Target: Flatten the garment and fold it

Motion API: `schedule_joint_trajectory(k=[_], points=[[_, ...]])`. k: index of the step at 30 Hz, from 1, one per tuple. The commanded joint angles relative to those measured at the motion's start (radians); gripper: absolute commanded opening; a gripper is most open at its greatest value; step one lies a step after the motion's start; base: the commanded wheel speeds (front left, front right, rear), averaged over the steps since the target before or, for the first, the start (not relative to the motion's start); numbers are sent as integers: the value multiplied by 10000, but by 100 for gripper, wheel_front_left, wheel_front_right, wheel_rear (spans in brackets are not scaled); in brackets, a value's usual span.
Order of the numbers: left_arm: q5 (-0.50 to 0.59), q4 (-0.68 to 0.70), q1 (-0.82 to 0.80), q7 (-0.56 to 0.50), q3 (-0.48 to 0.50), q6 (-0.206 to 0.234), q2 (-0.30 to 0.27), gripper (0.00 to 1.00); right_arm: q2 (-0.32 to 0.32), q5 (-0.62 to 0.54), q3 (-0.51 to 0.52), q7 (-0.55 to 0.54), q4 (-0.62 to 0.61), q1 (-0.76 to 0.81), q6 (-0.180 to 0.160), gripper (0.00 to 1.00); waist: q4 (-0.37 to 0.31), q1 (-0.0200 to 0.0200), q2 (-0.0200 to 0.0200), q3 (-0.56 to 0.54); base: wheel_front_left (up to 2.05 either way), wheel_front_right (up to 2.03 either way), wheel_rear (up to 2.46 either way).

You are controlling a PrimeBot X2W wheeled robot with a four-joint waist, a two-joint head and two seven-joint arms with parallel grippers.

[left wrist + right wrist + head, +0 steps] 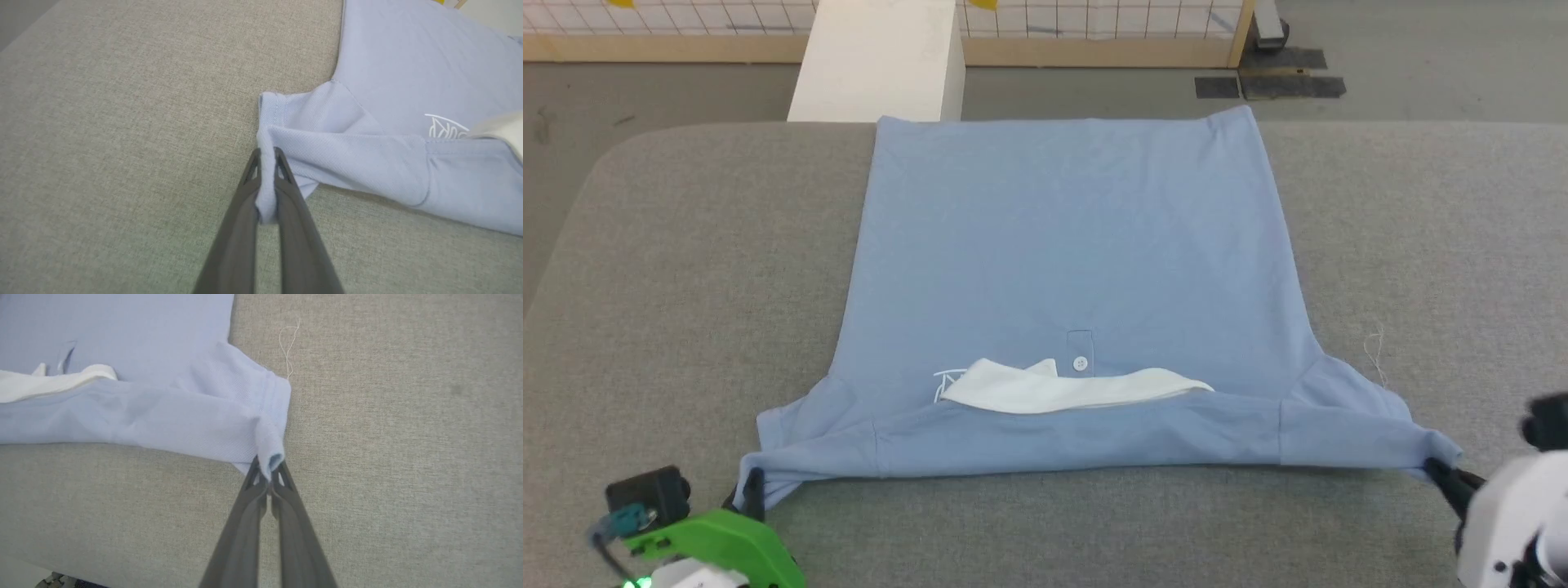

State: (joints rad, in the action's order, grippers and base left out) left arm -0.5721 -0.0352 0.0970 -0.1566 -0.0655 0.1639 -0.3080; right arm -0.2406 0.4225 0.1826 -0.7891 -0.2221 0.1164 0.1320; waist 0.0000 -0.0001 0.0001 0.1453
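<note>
Grey fabric table [686, 286], loose thread [1376, 351], white block [882, 57], wooden-framed mesh fence [1094, 24], dark floor patches [1270, 82]

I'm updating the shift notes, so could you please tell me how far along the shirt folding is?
Done: the garment lies spread and mostly smooth on the table, collar nearest the robot. In hand: the left gripper and right gripper are each shut on a sleeve end, stretching the near edge between them. Left: the folding itself, no completed fold visible yet.
</note>
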Motion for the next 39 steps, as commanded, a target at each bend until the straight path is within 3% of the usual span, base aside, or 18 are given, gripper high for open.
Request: schedule_joint_trajectory(k=[1,6,10,19,20,21,29,34,39], points=[[179,-70,-271,-180,-87,-44,-178,0,-171,-161,-226,-428,88,-377,-13,0,-32,1,-1,128,0,0,0],[382,-408,-998,-664,-502,-286,-435,0,-1007,-595,-1692,-2097,623,-1482,-13,0,-43,1,-1,412,0,0,0],[423,-585,-1448,-645,-684,-448,-413,0,-1296,-649,-2646,-3075,1215,-2209,-13,0,-7,1,-1,661,0,0,0],[376,-868,-1840,-275,-814,-609,-244,0,-1611,-440,-3736,-4083,2275,-2861,-13,0,86,1,-1,911,0,0,0],[351,-901,-1833,-221,-797,-608,-226,0,-1579,-365,-3729,-3974,2291,-2915,-13,79,71,1,-1,898,0,0,0],[338,-915,-1817,-147,-774,-602,-210,0,-1555,-315,-3699,-3866,2297,-2957,-13,100,54,1,-1,871,0,0,0],[223,-846,-1457,303,-537,-460,-170,0,-828,658,-2294,-2252,1534,-3216,-13,100,-123,1,-1,447,0,0,0],[186,-579,-1201,519,-392,-317,-166,0,-215,828,-1076,-366,682,-3508,-13,100,-222,1,-1,278,0,0,0],[195,-244,-963,782,-338,-198,-88,0,367,428,-308,1778,688,-3641,-13,100,-240,1,-1,244,0,0,0]])
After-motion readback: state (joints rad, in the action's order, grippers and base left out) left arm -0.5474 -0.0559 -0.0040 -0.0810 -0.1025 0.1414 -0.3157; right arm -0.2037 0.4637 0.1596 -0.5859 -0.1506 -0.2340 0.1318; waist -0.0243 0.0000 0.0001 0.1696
